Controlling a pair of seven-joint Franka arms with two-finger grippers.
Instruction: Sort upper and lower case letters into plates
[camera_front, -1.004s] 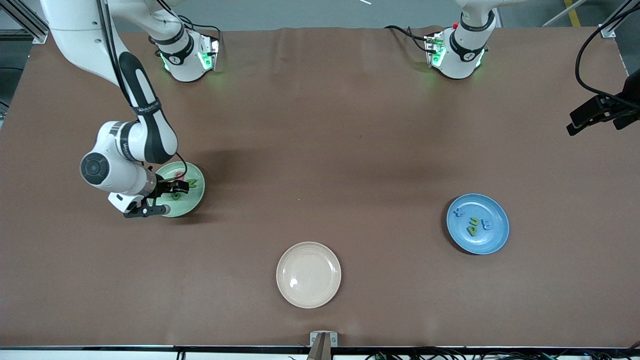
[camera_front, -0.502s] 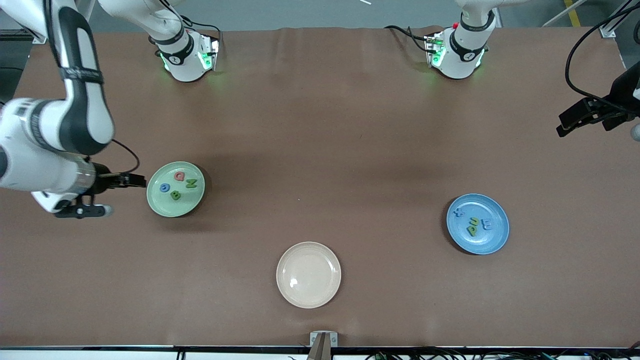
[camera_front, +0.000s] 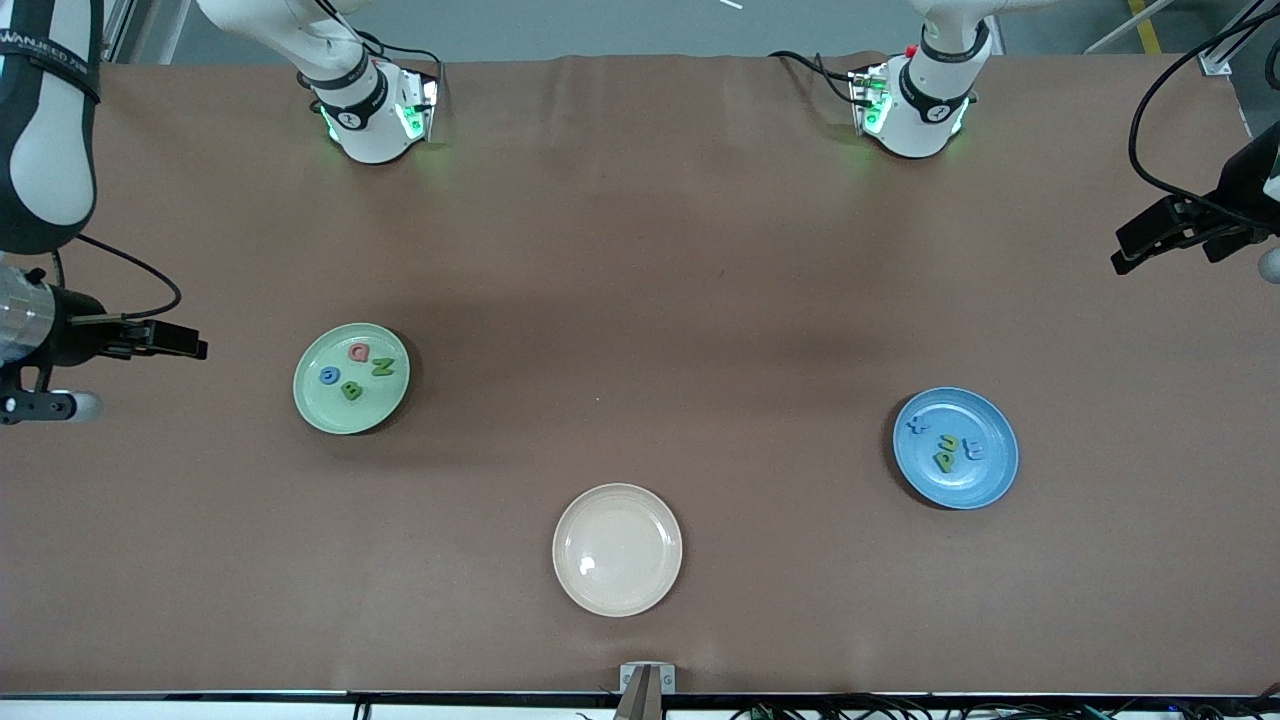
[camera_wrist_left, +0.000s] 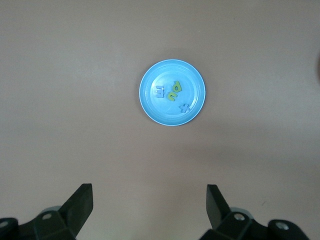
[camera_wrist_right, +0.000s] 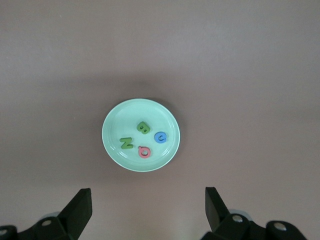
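Letters are all seated in plates, none loose on the surface (camera_front: 640, 250). The mint plate (camera_front: 320, 405) lies toward the right arm's end of the surface and carries the four capitals: pink Q (camera_front: 358, 351), green N (camera_front: 382, 367), blue G (camera_front: 328, 376) and green B (camera_front: 351, 390), grouped near the plate's middle and lying flat. The blue plate (camera_front: 985, 485) lies toward the left arm's end, slightly nearer the front camera than the mint plate, and carries the four small letters: blue x (camera_front: 916, 424), green u (camera_front: 949, 443), blue m (camera_front: 973, 450) and green p (camera_front: 942, 461), close together, u, m and p nearly touching. The beige plate (camera_front: 617, 590) sits between the two, nearest the front camera, and holds nothing. The right hand (camera_front: 185, 345) is up in the air over bare surface just beside the mint plate, at the edge of the front view; the plate lies from it toward the middle of the surface. In the right wrist view its fingers (camera_wrist_right: 80, 210) stand spread wide with nothing between them and touch nothing. The left hand (camera_front: 1140, 250) hangs over the left arm's end of the surface, well apart from the blue plate; its fingers (camera_wrist_left: 82, 200) are likewise spread wide and empty. Each arm is the nearer one to its own plate. By the layout, sorting appears complete, and no letter needs a further pick.
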